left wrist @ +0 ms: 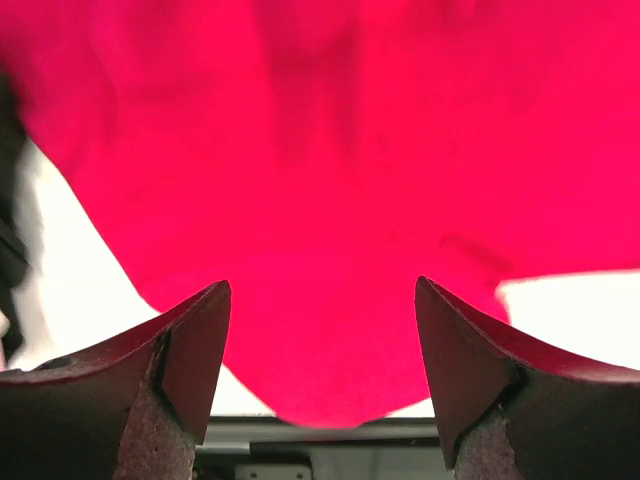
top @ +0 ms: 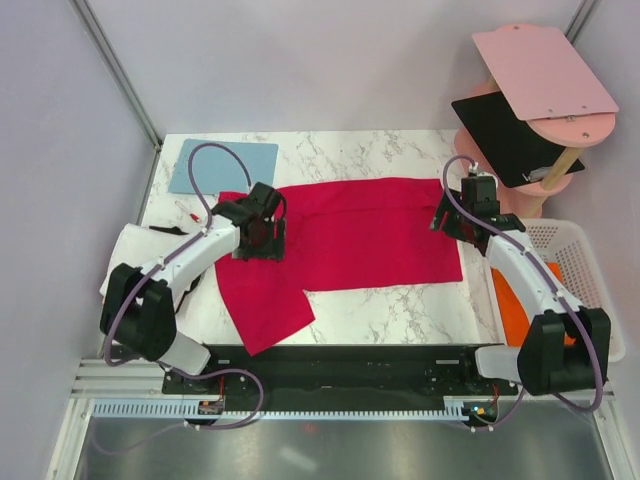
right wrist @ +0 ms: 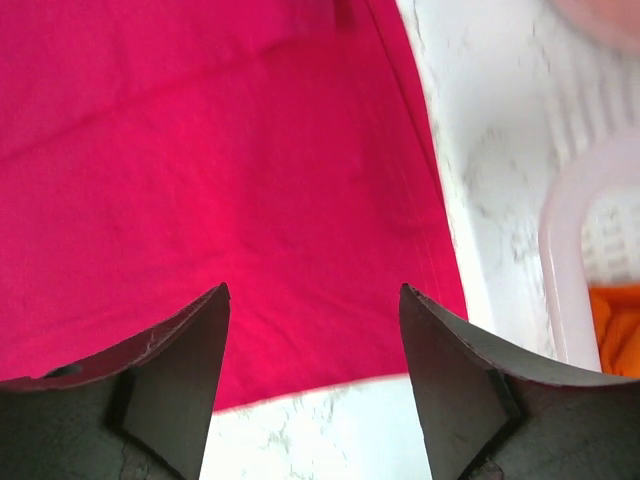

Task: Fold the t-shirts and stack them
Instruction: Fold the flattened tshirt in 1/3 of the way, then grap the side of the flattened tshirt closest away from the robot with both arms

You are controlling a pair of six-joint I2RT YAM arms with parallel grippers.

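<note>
Overhead, a marble surface (top: 400, 300) with a red shirt (top: 370, 235) spread flat over its middle. Long axis of the shirt running left to right, parallel to the near edge. One flap angled off toward the near-left corner.

Left end of the shirt under the left hand (top: 262, 232); right edge just beside the right hand (top: 448, 215). One hand at each end of the long axis, neither clearly nearer. Probably suits a two-handed fold, each hand taking its own end, though that is a judgement only.

Right of the surface, a white basket (top: 610, 300) holding an orange shirt (top: 512, 312), well apart from the red one. At the far-left corner, a flat light-blue board (top: 222, 165), touching or just beside the red cloth; cannot tell which.

Both hands spread wide, holding nothing.

Shown only overhead: the whole outline of the shirt, its flap, and both hands at once.

Shown only by the left wrist view: the left hand (left wrist: 320, 290) hanging above red cloth (left wrist: 320, 150), a rounded edge of it between the two dark fingertips, pale surface on either side.

Shown only by the right wrist view: the right hand (right wrist: 312, 290) above the shirt's corner (right wrist: 200, 150), a stitched hem along its right edge, bare marble beyond, then the basket rim (right wrist: 565, 270) and a sliver of orange (right wrist: 620, 320).
</note>
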